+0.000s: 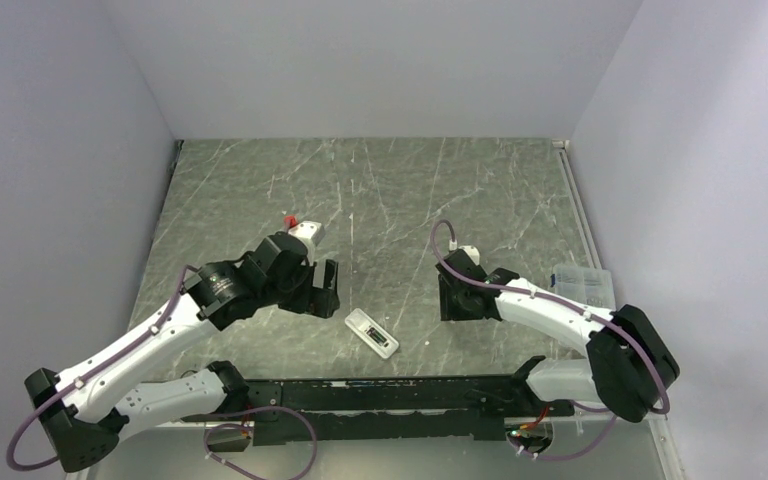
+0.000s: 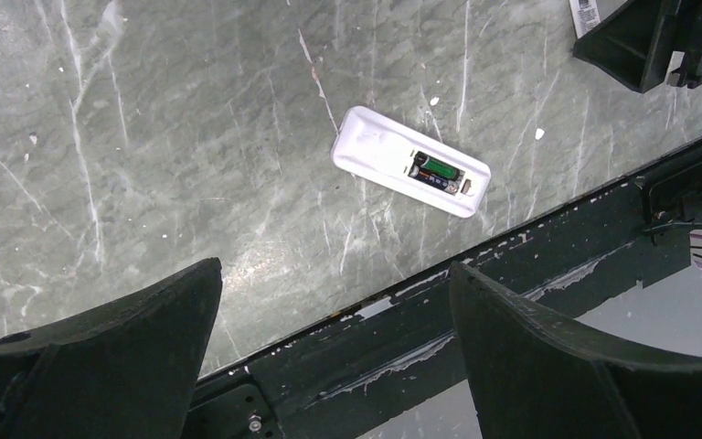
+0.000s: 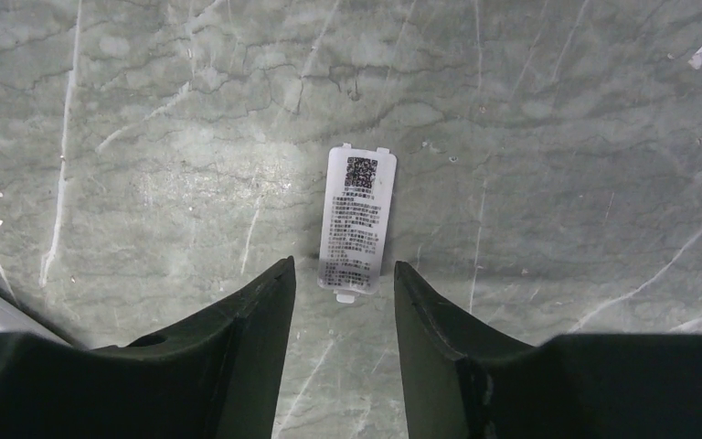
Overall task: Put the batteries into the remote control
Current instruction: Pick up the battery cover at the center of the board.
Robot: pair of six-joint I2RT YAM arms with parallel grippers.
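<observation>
The white remote control (image 1: 372,333) lies back up on the marble table near the front edge, between my two grippers. In the left wrist view the remote control (image 2: 393,155) has its compartment open with two dark batteries (image 2: 439,171) lying inside. My left gripper (image 2: 334,265) is open and empty, held above the table to the left of the remote (image 1: 326,290). My right gripper (image 3: 344,266) is open, low over the table, its fingertips on either side of the near end of a white battery cover (image 3: 355,222) with printed text. The cover lies flat. My right gripper (image 1: 457,298) hides it in the top view.
A clear plastic box (image 1: 582,283) stands at the right edge of the table. A small white and red part sits on my left gripper. The black mounting rail (image 1: 380,395) runs along the front edge.
</observation>
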